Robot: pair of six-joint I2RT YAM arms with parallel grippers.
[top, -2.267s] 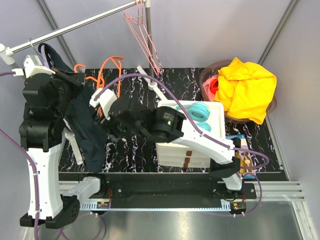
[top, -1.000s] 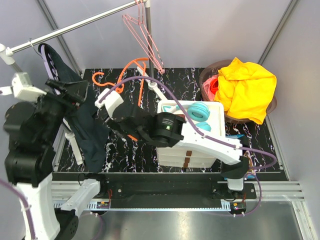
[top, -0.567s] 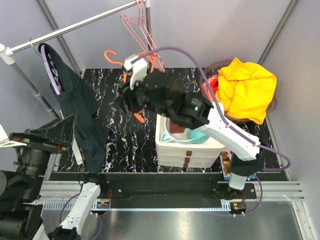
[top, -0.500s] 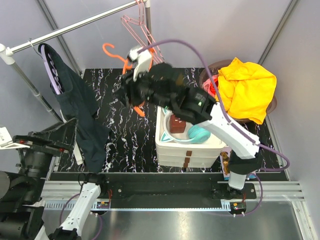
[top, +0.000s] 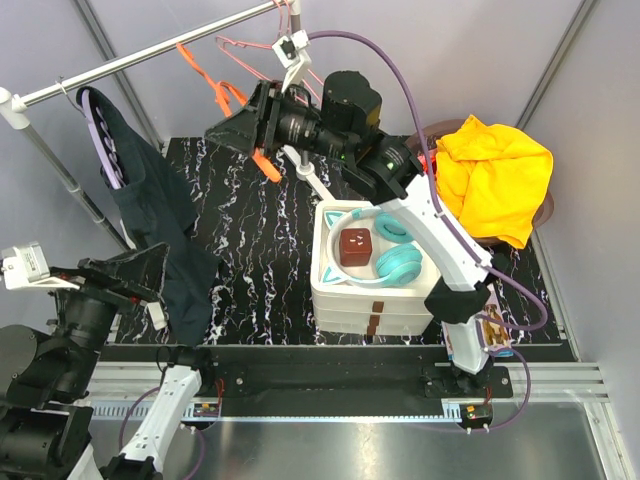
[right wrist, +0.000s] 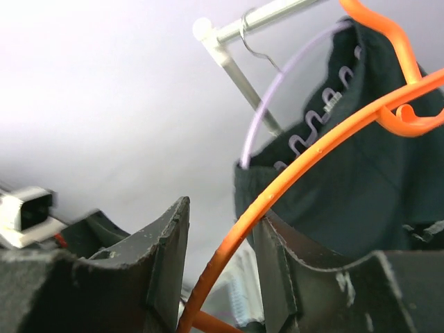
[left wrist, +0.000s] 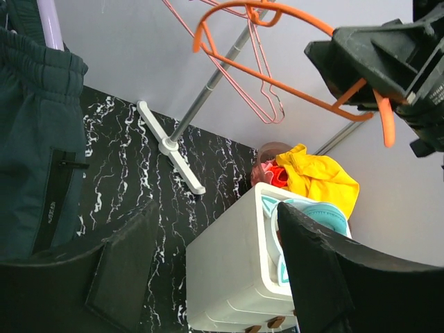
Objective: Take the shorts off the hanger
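Robot lab cell: grey panel walls (top: 430, 50), aluminium base rail (top: 560, 380).

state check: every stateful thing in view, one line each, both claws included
shorts: hanging on the purple hanger, not removed
purple hanger: hooked on the rail
orange hanger: bare, raised near the rail
pink hangers: bare, on the rail
right claw: shut on the orange hanger
left claw: open, empty
drawer box: drawers shut, headphones on top
basket: full of clothes
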